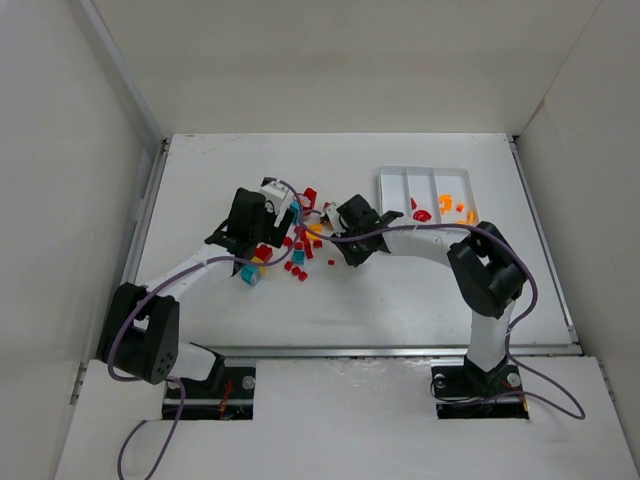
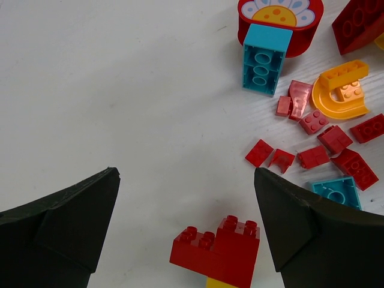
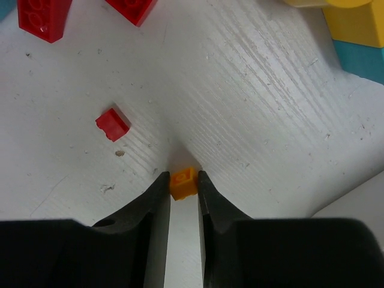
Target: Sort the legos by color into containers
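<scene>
A tiny orange plastic brick [image 3: 183, 183] sits pinched at the very tips of the right gripper [image 3: 182, 177], whose two black fingers are pressed flat against its sides. A piece that small leaves no room for a deeper hold, which I take to be why it is caught right at the ends. It is low over the scratched white table [image 3: 276, 120], and I cannot tell whether it is clear of the surface. A small red brick [image 3: 112, 124] lies loose to its left, apart from the fingers, so the grip looks clean on the one piece. From above, this is at the right-hand fringe of the pile of loose legos [image 1: 304, 250] near the middle of the table. The shallow white three-compartment tray [image 1: 383, 190] is well apart toward the far right. Orange bits [image 1: 445, 200] lie in the tray's right-most compartment and red ones [image 1: 421, 214] in the middle one, so I judge the orange brick belongs with the former. The left gripper [image 2: 186, 174] hangs over the pile's other side, jaws wide apart and holding nothing. A stacked red block [image 2: 217, 249] lies on the table in the gap between them, which looks like a line-up for a pick. Beyond lie a teal brick [image 2: 264, 60], a yellow curved piece [image 2: 327, 105] and small red pieces [image 2: 315, 141], all unsorted.
</scene>
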{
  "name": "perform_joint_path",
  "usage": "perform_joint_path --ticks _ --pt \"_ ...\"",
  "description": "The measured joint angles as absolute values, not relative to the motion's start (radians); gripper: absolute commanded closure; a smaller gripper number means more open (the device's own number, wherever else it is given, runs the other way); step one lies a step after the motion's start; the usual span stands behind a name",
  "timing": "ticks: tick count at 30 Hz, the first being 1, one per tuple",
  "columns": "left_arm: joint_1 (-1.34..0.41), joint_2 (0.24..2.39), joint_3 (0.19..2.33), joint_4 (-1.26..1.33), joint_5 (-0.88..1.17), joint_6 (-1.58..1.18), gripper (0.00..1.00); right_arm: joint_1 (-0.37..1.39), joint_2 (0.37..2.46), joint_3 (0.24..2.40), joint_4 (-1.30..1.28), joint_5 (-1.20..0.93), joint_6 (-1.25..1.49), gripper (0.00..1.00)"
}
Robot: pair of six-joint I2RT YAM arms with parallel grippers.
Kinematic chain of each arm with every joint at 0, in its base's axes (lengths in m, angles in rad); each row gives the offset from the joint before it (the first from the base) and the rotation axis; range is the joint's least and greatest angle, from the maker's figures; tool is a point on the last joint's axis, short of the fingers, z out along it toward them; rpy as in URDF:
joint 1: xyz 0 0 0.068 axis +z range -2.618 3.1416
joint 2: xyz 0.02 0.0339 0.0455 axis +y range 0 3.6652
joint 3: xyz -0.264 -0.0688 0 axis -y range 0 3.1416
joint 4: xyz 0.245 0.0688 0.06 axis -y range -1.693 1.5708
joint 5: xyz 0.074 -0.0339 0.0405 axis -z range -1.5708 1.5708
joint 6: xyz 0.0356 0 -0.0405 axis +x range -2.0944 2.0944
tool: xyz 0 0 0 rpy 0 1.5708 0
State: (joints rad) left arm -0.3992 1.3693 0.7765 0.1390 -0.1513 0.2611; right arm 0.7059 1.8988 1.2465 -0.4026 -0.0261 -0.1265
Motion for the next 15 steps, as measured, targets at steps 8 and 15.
perform_joint_path --ticks 8,15 --pt "-0.399 1.369 0.776 0.142 -0.150 0.264 0.06 0.644 1.888 1.246 -0.403 -0.099 -0.085 1.00" --pt "-0.399 1.362 0.761 0.154 -0.135 0.271 0.06 0.309 1.713 1.254 -0.357 -0.136 0.086 1.00"
